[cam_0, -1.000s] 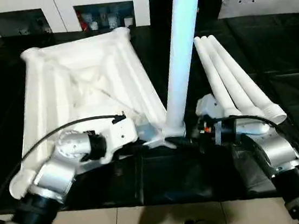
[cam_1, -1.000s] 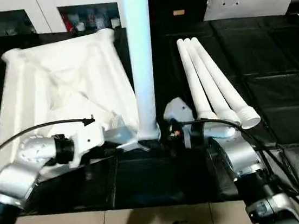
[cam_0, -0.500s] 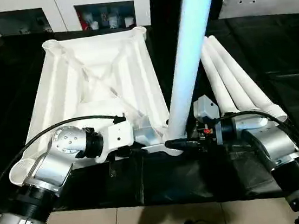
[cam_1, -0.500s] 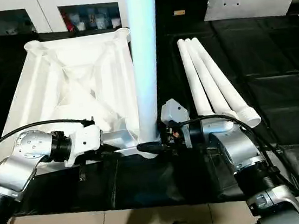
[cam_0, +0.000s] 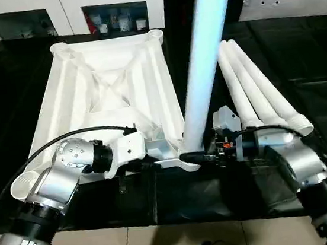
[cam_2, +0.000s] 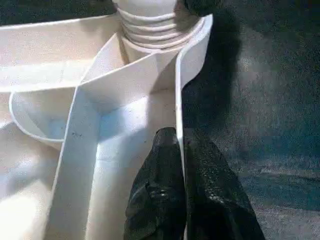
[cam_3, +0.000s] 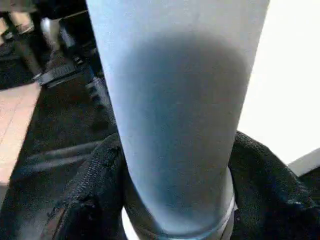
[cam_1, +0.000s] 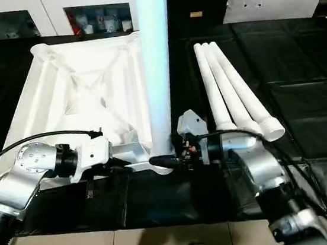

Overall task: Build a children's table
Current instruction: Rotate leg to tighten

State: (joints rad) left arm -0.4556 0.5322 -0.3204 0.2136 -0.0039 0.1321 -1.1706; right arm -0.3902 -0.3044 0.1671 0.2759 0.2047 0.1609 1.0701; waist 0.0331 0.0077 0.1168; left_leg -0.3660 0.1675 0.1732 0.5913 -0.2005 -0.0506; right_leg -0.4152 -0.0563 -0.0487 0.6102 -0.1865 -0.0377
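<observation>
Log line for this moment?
left hand: shut on top rim | right hand: clamped round upright leg base | spare legs: lying beside

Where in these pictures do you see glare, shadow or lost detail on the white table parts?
Left eye view: the upright leg has a bluish cast, and the tabletop is so bright that its ribs look faint. Left wrist view: the rim wall throws a soft shadow inside the tabletop, beside the left pincer. Right wrist view: the leg carries a dark shadow patch, and the area beside it is washed out white.
</observation>
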